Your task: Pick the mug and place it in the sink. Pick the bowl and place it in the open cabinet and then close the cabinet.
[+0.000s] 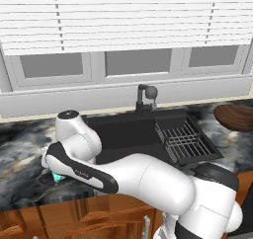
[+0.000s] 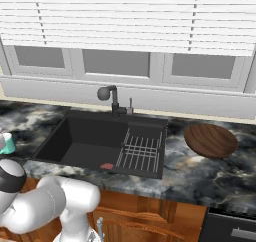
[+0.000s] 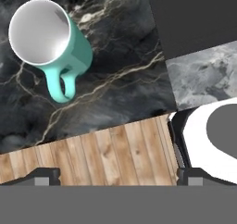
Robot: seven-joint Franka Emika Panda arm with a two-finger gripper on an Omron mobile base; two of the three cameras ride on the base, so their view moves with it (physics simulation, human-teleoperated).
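Left base view: mug (image 1: 58,176) on counter (image 1: 22,154) left of sink (image 1: 128,134), mostly hidden under arm; bowl (image 1: 236,117) far right.
Right base view: mug (image 2: 7,144) upright at left edge, apart from sink (image 2: 95,141).
Hand view: gripper (image 3: 115,177) above mug (image 3: 48,38), jaws spread, nothing held; mouth up, axis vertical, handle toward the near counter edge.

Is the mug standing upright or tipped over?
Upright: the hand view looks straight down into the mug's round white interior on the marble counter, handle out sideways.
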